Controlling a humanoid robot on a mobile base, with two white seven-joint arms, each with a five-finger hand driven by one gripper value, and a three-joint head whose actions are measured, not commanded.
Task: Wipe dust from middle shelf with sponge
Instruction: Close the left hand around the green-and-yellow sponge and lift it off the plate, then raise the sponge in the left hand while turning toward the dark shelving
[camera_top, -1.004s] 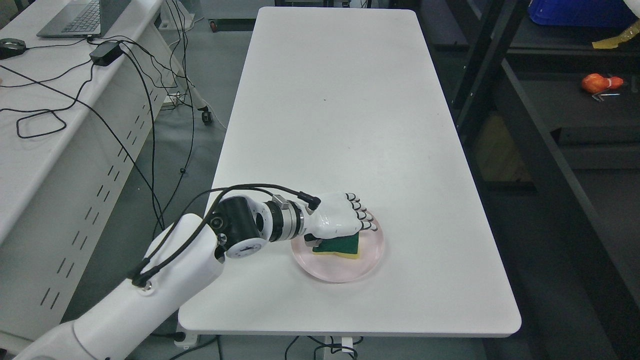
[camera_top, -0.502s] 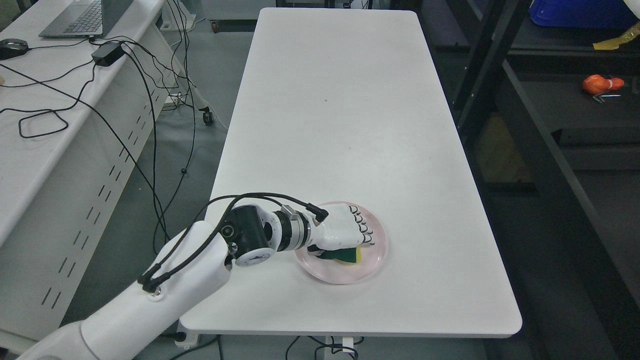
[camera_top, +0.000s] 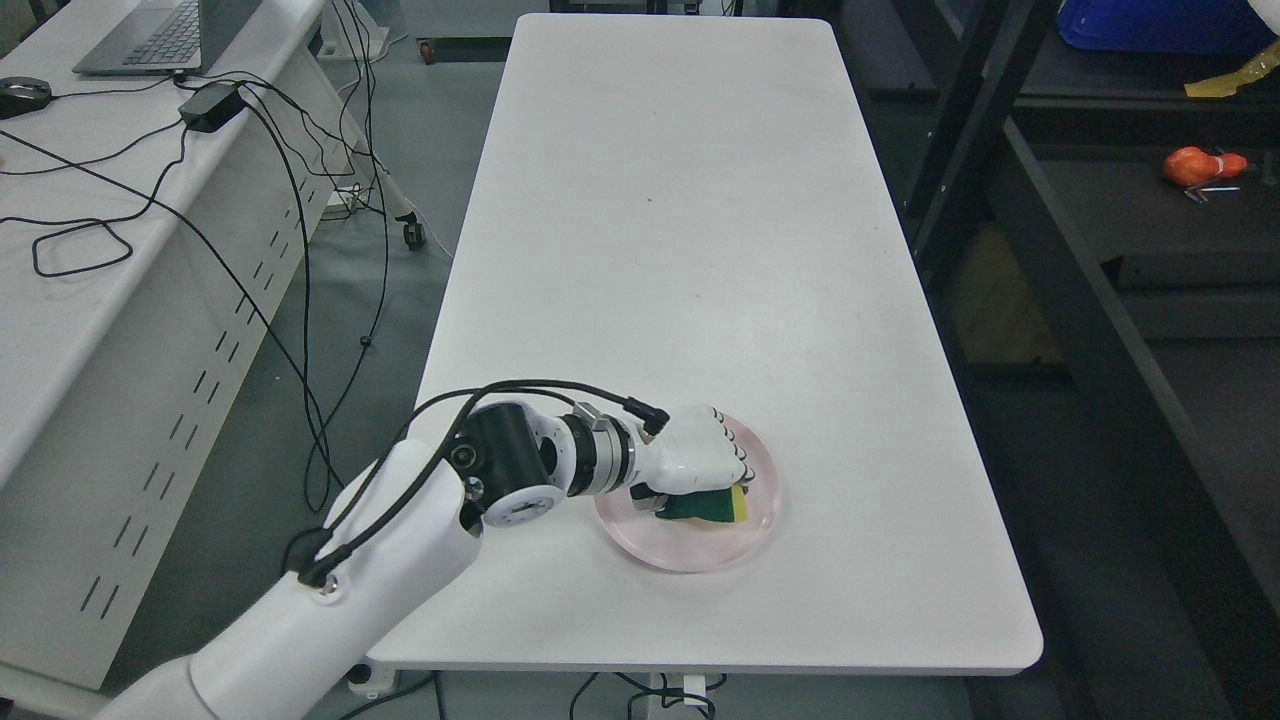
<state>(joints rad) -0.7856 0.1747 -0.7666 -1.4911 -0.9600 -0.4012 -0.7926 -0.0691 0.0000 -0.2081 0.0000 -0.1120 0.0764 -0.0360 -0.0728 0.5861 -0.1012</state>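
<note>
A green and yellow sponge (camera_top: 712, 507) lies in a pale pink plate (camera_top: 700, 550) near the front of the white table (camera_top: 680, 200). My left hand (camera_top: 702, 463) comes in from the lower left and rests on top of the sponge with its fingers curled down around it. The sponge is mostly hidden under the hand; only its front edge shows. A dark metal shelf unit (camera_top: 1100, 260) stands to the right of the table. My right arm is not in view.
An orange object (camera_top: 1198, 165) and a blue bin (camera_top: 1150, 25) lie on the shelves at the right. A desk (camera_top: 60, 300) with a laptop (camera_top: 150, 35), a mouse, a power brick and trailing cables stands at the left.
My left hand has lowered onto the sponge and curled its fingers around it, covering more of it. The arm has shifted a little to the right. The view is about the same.
</note>
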